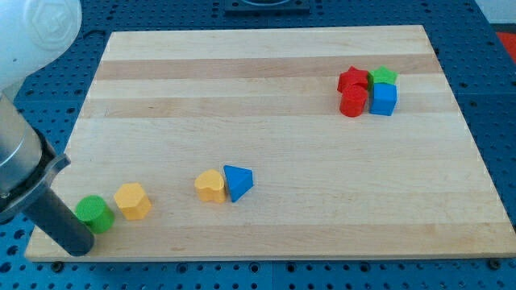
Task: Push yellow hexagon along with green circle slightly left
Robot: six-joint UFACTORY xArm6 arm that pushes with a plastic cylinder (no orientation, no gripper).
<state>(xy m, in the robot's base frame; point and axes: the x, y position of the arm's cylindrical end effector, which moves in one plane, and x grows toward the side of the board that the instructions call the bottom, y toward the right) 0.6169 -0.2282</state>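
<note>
My tip covers the lower left of the green circle. The arm above the rod runs off the view's left edge. The green star is half hidden behind the blue block.

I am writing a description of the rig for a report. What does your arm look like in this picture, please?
Only my lower part shows, at the view's left edge. A grey metal cylinder carries a straight dark rod, almost black and matte. My tip is blunt and rounded. I see no cables, labels or markings on it. A white, rounded, opaque shape sits above, in the view's top-left corner.
</note>
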